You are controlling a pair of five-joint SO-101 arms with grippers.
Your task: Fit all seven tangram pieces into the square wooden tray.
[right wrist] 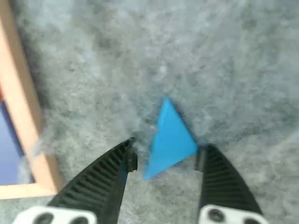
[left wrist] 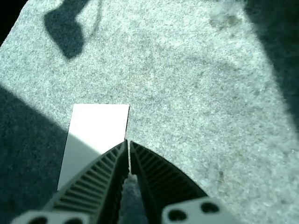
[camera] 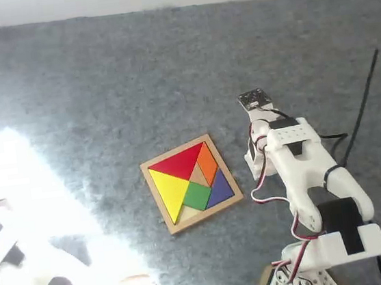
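Note:
The square wooden tray [camera: 173, 226] lies mid-table holding a red triangle [camera: 179, 162], an orange piece [camera: 208, 162], a yellow triangle [camera: 170, 191], a green square [camera: 197, 195] and a dark blue triangle [camera: 220, 191]. Bare wood shows in the tray's middle and at its near edge. A light blue triangle [right wrist: 169, 138] lies flat on the felt just outside the tray's rim [right wrist: 18, 107]. My right gripper [right wrist: 166, 158] is open with one finger on each side of it. My left gripper [left wrist: 128, 147] is shut and empty, low over the felt.
Grey felt [camera: 102, 90] covers the table. The right arm [camera: 296, 161] stands just right of the tray, with a black cable [camera: 365, 105] behind it. Strong glare [camera: 41, 221] washes out the table's left side. A bright white patch [left wrist: 98, 128] lies under the left gripper.

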